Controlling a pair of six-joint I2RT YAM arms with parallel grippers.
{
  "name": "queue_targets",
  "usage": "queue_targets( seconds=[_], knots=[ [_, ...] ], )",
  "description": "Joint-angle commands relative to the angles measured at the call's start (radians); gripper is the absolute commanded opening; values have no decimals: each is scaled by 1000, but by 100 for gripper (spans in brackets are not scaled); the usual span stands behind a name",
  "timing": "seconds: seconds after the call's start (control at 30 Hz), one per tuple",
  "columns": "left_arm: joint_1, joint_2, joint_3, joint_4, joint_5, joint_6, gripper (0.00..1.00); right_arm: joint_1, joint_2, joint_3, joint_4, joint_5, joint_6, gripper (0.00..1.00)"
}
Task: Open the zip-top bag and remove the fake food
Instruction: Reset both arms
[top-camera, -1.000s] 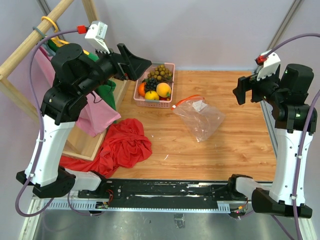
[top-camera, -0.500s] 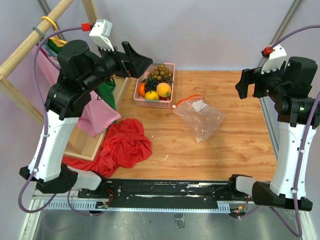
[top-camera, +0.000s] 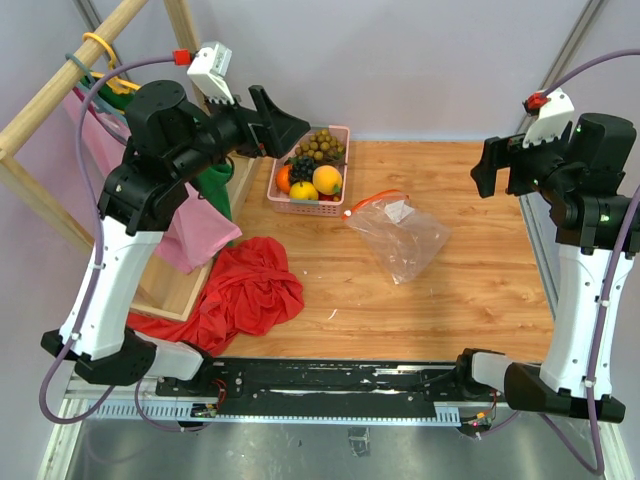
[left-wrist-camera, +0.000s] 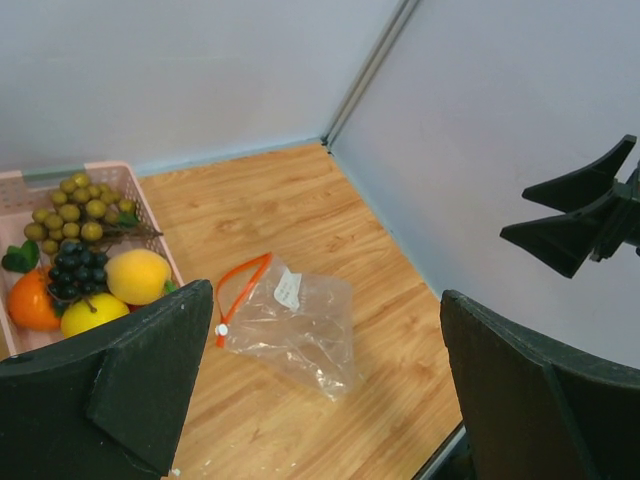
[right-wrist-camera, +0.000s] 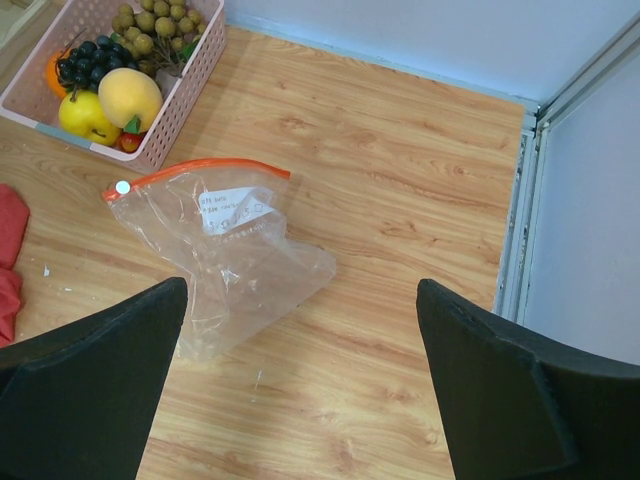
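The zip-top bag (top-camera: 400, 236) lies flat and crinkled on the wooden table, right of the basket. Its orange-red zip strip (top-camera: 372, 200) bows into a loop at the far end, and I see nothing inside. It also shows in the left wrist view (left-wrist-camera: 295, 325) and the right wrist view (right-wrist-camera: 225, 262). The fake food (top-camera: 314, 168) lies in the pink basket (top-camera: 305, 208): a tan bunch, a dark purple bunch, a lemon and orange fruits. My left gripper (top-camera: 292, 127) is open and empty, high above the basket. My right gripper (top-camera: 488, 176) is open and empty, high at the right.
A red cloth (top-camera: 250, 290) lies crumpled at the front left. A pink cloth (top-camera: 190, 232) and a green cloth (top-camera: 215, 190) hang from a wooden frame (top-camera: 60, 90) at the left. A metal rail (top-camera: 535, 250) runs along the table's right edge.
Both arms are about as high as before. The left gripper moved a little to the right, the right gripper too. The bag and the basket have not moved.
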Motion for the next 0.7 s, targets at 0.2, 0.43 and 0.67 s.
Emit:
queue_targets(
  seconds=[0.2, 0.43, 0.67],
  knots=[
    [23, -29, -67, 69, 68, -40, 99, 21, -12, 12, 45, -19, 4, 98],
    [28, -31, -86, 91, 85, -51, 99, 21, 1, 25, 67, -7, 9, 98],
    [34, -27, -89, 111, 111, -58, 99, 21, 5, 43, 88, -16, 19, 99]
  ],
)
